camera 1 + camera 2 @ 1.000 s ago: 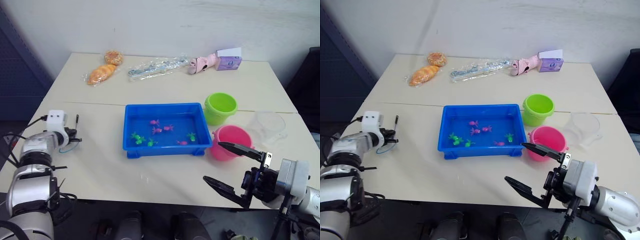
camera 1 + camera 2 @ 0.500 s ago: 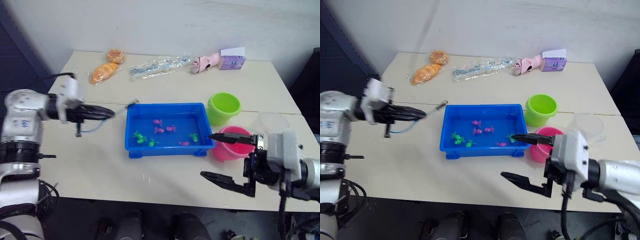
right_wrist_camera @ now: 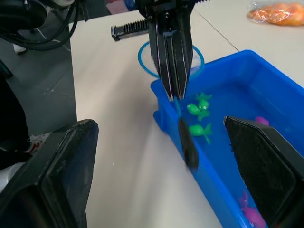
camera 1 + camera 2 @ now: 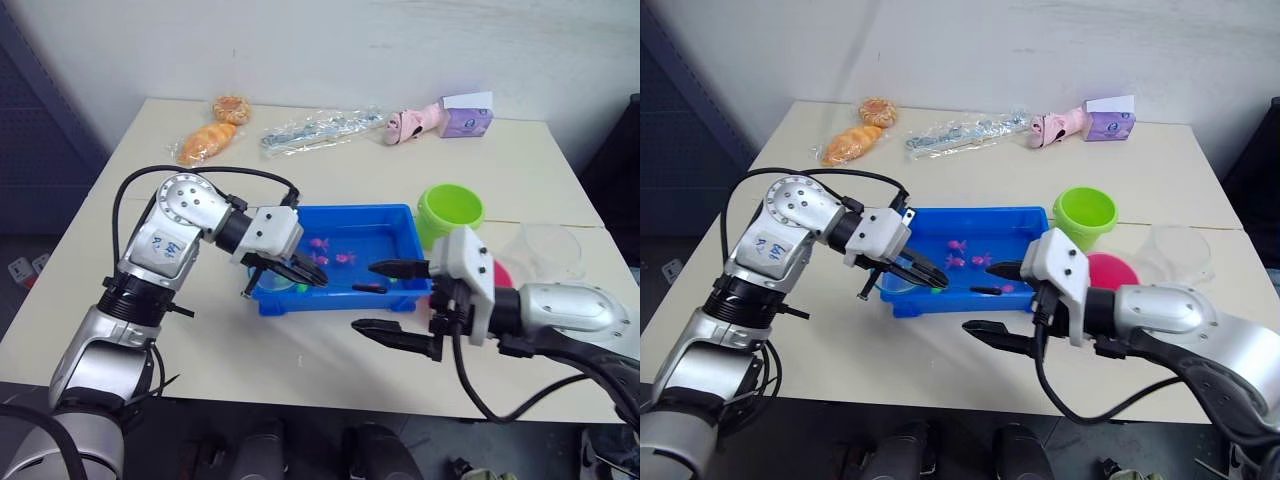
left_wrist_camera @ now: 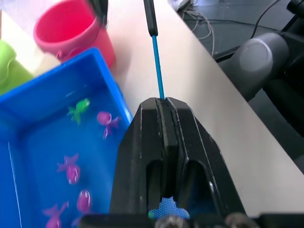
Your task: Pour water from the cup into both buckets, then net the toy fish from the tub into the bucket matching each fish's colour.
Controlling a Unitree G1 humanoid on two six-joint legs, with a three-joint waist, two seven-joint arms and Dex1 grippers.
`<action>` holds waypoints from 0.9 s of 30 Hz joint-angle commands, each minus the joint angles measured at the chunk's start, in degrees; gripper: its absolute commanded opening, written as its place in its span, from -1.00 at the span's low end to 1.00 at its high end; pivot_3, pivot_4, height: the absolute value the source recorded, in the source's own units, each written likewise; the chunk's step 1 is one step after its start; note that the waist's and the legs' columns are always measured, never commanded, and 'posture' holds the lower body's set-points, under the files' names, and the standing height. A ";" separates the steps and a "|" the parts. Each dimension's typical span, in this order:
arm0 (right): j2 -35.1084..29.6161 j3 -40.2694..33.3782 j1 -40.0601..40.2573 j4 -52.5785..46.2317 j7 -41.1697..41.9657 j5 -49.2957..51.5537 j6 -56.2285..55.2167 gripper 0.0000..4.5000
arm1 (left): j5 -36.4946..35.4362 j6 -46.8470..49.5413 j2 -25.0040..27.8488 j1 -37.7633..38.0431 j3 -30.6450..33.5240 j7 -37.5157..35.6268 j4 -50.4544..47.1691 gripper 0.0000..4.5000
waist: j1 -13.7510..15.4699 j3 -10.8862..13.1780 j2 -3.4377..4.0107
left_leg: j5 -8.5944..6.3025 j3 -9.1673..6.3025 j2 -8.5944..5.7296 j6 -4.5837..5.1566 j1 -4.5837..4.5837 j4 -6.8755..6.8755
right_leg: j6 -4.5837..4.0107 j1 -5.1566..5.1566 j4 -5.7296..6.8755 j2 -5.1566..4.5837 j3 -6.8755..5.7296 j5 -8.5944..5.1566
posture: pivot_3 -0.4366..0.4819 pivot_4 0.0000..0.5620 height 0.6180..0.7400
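Left gripper point(image 4: 308, 275) moved net point(image 3: 170, 59) to tub point(image 4: 335, 215).

The tub point(image 4: 392, 222) is bright blue, holding pink fish point(image 5: 71, 172) and green fish point(image 3: 198, 129). One bucket point(image 4: 451, 211) is lime green, the other point(image 5: 72, 30) pink. The net point(image 3: 149, 67) has a blue hoop; the tabletop point(image 4: 180, 300) is cream.

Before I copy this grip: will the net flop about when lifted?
Probably somewhat. The left gripper is shut on the net, whose thin handle extends far beyond it, so it may wobble. The hoop looks rigid; the mesh likely sags. It seems light.
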 commanded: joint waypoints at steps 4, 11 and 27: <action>2.44 -0.12 -3.00 1.23 -3.87 1.56 5.87 1.00 | 0.98 2.53 -1.61 -1.27 -0.55 1.72 -3.20 -0.98 | 0.21 0.01 0.02 | 0.00 -0.03 -0.01 0.00 -0.01 -0.02 | 0.00 0.00 0.00 0.00 -0.02 0.00 | -0.05 -0.47 1.00; 3.66 -0.09 -4.59 2.10 -3.06 1.73 8.96 1.00 | 1.10 2.70 -1.90 -0.50 -1.23 0.83 -4.15 -0.98 | 0.15 0.01 0.02 | -0.01 -0.03 -0.01 0.02 -0.02 -0.01 | 0.01 0.00 0.00 0.00 -0.02 0.00 | -0.05 -0.47 1.00; 3.51 -1.77 -3.05 0.47 -1.88 3.33 10.58 -0.75 | 2.75 2.73 -2.48 -0.40 -1.55 2.07 -3.17 -1.00 | 0.20 0.02 0.03 | -0.01 -0.03 -0.01 0.02 -0.02 -0.01 | 0.01 0.00 0.00 0.00 -0.02 0.00 | -0.05 -0.47 1.00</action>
